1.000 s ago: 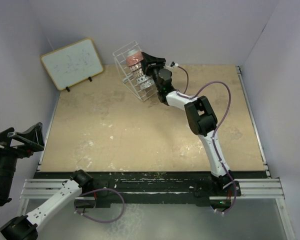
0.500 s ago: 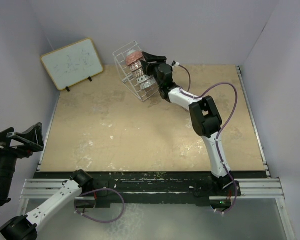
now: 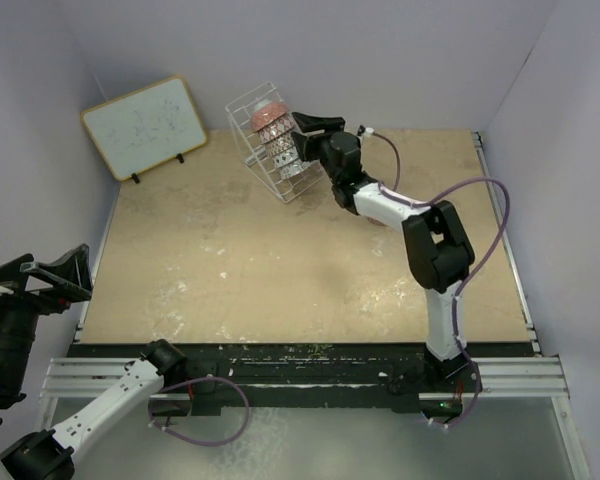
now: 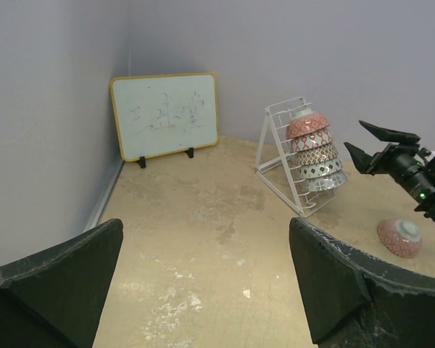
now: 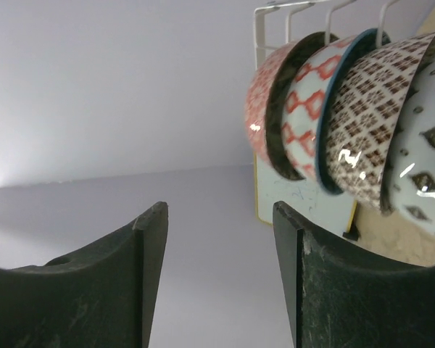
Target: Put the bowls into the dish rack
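Note:
The white wire dish rack [image 3: 248, 140] stands at the back of the table with several patterned bowls [image 3: 278, 145] stacked on edge in it, a pink one [image 3: 265, 117] on top. My right gripper [image 3: 298, 131] hovers just right of the rack, open and empty. In the right wrist view the bowls [image 5: 370, 109] and rack wires [image 5: 290, 11] sit up and right of the open gripper [image 5: 219, 210]. Another pink bowl [image 4: 400, 237] lies on the table below the right arm. My left gripper [image 4: 206, 225] is wide open and empty, far back beyond the table's near left corner [image 3: 50, 272].
A wood-framed whiteboard [image 3: 143, 127] leans against the back left wall. Purple walls close the table on three sides. The tan tabletop [image 3: 260, 270] has white scuffs near its middle. The right arm's cable [image 3: 480, 220] loops over the right half of the table.
My right gripper has drawn back to the right, away from the top pink bowl, and opened wider. The bowl stays in the rack. The left arm has barely moved.

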Robot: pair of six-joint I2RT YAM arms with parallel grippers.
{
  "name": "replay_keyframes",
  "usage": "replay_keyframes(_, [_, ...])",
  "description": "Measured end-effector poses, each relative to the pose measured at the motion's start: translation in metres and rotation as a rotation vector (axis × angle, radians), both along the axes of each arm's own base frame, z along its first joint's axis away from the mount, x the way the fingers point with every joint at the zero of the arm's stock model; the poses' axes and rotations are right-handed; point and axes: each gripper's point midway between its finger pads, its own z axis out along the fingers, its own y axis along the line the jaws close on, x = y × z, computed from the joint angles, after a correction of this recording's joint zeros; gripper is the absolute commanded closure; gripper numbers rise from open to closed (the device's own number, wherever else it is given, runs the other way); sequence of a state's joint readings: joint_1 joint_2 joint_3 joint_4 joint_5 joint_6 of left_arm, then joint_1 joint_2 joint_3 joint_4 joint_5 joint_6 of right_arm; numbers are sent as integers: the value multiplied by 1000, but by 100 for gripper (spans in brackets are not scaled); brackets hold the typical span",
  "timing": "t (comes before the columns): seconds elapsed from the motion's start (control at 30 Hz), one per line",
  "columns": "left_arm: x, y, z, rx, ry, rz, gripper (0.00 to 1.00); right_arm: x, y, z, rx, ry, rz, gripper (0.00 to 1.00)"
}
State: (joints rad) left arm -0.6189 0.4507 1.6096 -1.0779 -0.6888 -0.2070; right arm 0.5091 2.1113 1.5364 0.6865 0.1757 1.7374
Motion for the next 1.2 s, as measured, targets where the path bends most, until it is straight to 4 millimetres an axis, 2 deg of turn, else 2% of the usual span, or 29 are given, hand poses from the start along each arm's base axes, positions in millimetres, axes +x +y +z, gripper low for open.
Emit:
replay_keyframes(0.07, [1, -1, -2, -3, 6, -2, 1, -14, -6, 11, -49, -10, 10, 31])
replay_keyframes(0.13, [3, -3, -4, -6, 11, -5, 1, -26, -12, 24, -105, -23, 11, 24])
replay_keyframes(0.27, [7, -8, -7, -5, 18, -17, 1, -54, -32, 52, -292, -53, 10, 2])
replay_keyframes(0.37, [10, -13, -8, -5, 20, -41, 1, -74, -53, 64, -457, -56, -5, 0])
replay_keyframes(0.43, [12, -18, -10, -1, 27, -54, 1, -87, -73, 64, -566, -37, -25, 0])
replay_keyframes(0.6, [26, -36, -19, 21, 59, -98, 1, -106, -142, 40, -826, 82, -79, 0])
replay_keyframes(0.7, [39, -53, -19, 33, 77, -137, 1, -108, -188, 15, -941, 183, -91, 0])
replay_keyframes(0.83, [64, -91, -24, 53, 119, -239, 1, -118, -250, -43, -1035, 358, -71, 0])
replay_keyframes(0.9, [79, -115, -30, 69, 156, -300, 1, -128, -272, -73, -1063, 431, -43, 0])
replay_keyframes(1.0, [106, -153, -43, 98, 222, -386, 1, -142, -291, -100, -1119, 517, 4, 0])
replay_keyframes(1.07, [123, -178, -52, 111, 261, -444, 1, -139, -292, -104, -1161, 528, 36, 1])
replay_keyframes(1.13, [138, -200, -61, 118, 291, -499, 1, -122, -291, -104, -1200, 520, 66, 2])
replay_keyframes(1.2, [145, -215, -68, 122, 314, -541, 1, -101, -288, -108, -1225, 506, 94, 2])
